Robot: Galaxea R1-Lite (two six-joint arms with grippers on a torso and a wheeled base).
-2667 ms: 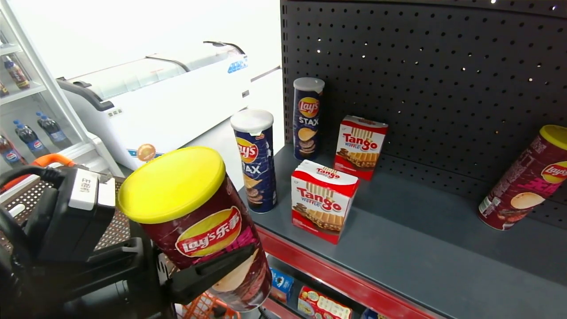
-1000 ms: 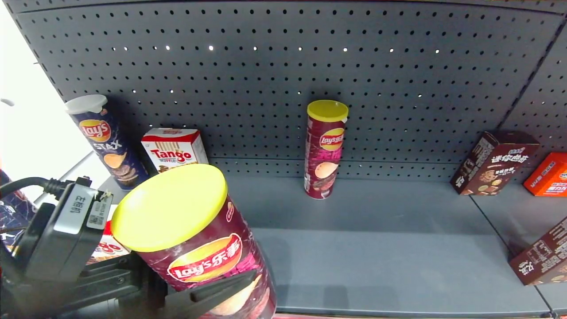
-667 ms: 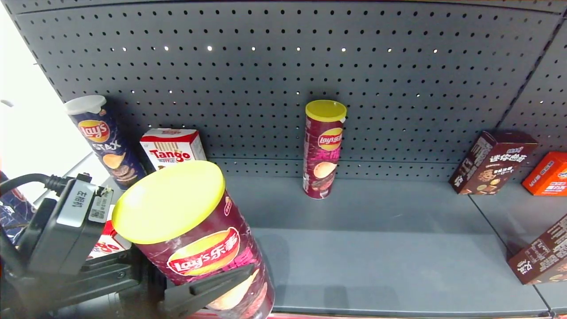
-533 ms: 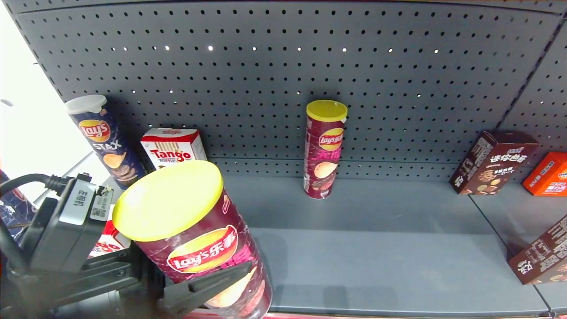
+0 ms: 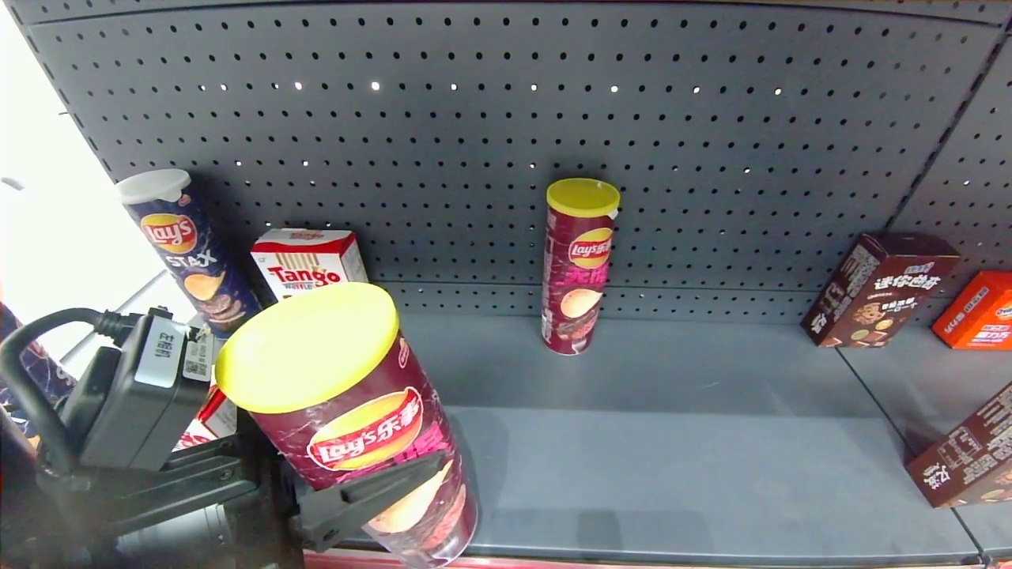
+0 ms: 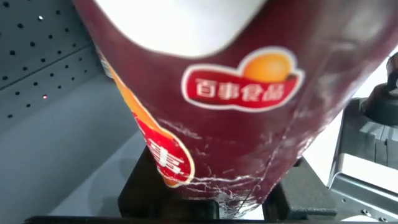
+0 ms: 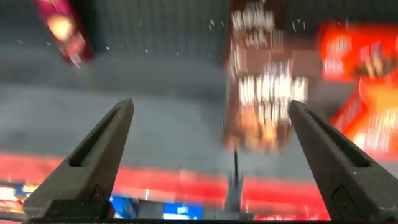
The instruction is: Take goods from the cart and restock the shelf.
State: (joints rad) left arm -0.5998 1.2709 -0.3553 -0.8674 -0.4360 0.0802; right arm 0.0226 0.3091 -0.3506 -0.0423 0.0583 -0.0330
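Observation:
A maroon chip can (image 5: 356, 419) with a yellow lid is tilted over the front left edge of the grey shelf (image 5: 672, 442). My left gripper (image 5: 379, 474) is shut on its lower body, and the can's label (image 6: 230, 106) looms close in the left wrist view. A matching maroon can (image 5: 579, 265) stands upright against the pegboard at the shelf's back middle. My right gripper (image 7: 214, 168) is open and holds nothing. It faces the shelf's front edge, with the standing can (image 7: 62, 31) far off.
A blue chip can (image 5: 186, 245) and a red-and-white wafer box (image 5: 308, 265) stand at the back left. Brown boxes (image 5: 881, 291), (image 5: 968, 458) and an orange box (image 5: 980, 312) occupy the right. The shelf's middle front is bare. A red strip (image 7: 155, 180) edges the shelf.
The head view swung from the cart and freezer round to face the shelf. Over the last second my left gripper carried the can slightly right toward the shelf.

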